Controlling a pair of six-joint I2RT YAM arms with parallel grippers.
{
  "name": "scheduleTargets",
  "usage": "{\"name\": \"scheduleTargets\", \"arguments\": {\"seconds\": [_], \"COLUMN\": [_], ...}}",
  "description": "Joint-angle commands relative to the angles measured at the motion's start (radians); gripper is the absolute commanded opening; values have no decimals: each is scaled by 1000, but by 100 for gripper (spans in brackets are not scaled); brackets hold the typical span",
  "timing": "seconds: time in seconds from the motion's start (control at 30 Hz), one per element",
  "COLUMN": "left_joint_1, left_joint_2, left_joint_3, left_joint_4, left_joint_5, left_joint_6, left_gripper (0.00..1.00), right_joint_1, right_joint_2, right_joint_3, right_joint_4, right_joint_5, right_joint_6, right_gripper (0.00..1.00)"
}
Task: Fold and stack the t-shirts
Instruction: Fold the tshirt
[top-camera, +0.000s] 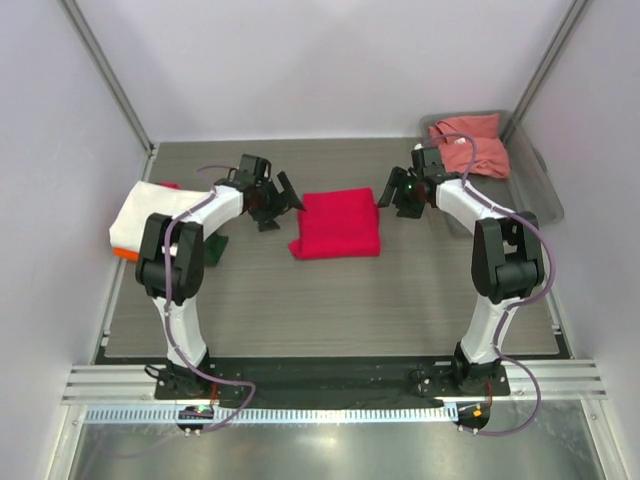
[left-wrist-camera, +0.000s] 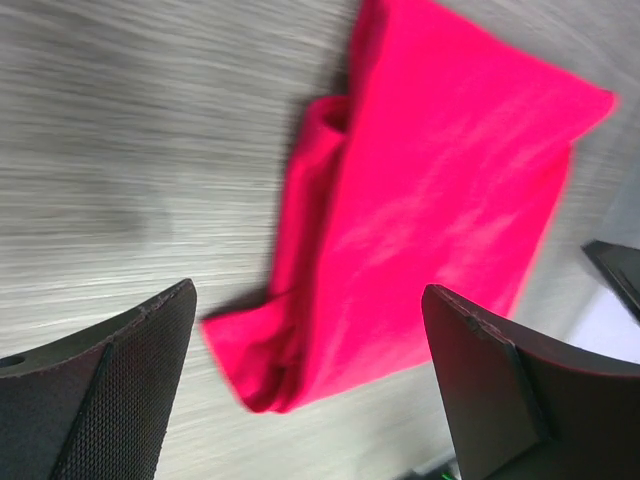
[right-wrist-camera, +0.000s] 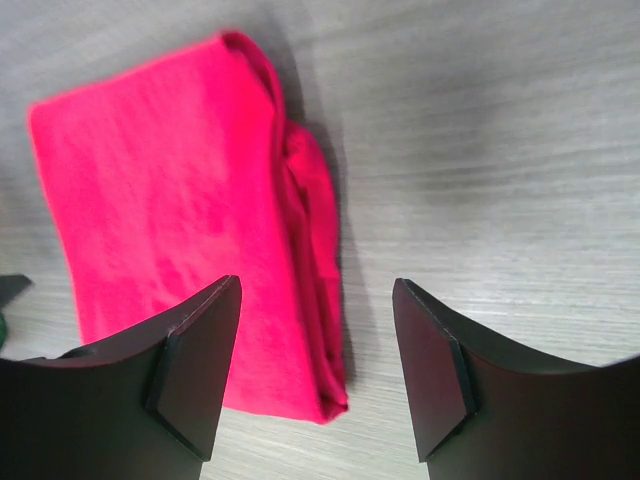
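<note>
The folded crimson t-shirt (top-camera: 336, 224) lies mid-table, a soft, thick rectangle with bunched, rolled edges. The left gripper (top-camera: 283, 205) and right gripper (top-camera: 390, 203) flank it, both spread wide and empty. To stack it well, pinch both bunched edges evenly and carry it level to the cream-white shirt (top-camera: 140, 215) at the left.

One crimson t-shirt (top-camera: 337, 224), one salmon-pink t-shirt (top-camera: 470, 143), grey-streaked table (top-camera: 300, 310).
</note>
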Motion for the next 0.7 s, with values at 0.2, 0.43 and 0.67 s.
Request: {"name": "scheduleTargets", "arguments": {"seconds": [0.2, 0.43, 0.67], "left_joint_1": [-7, -9, -9], "left_joint_2": [-207, -87, 103], "left_joint_3": [-36, 14, 114], "left_joint_4": [-221, -333, -361], "left_joint_5": [-586, -961, -1090], "left_joint_6": [252, 366, 458], "left_gripper": [95, 72, 57], "right_joint_1": [-4, -4, -5], "right_joint_2": [-68, -131, -183], "right_joint_3": [-180, -284, -332], "right_joint_4": [223, 379, 406], "right_joint_5": [-164, -168, -154], "right_joint_6": [2, 48, 58], "right_gripper": [100, 91, 87]}}
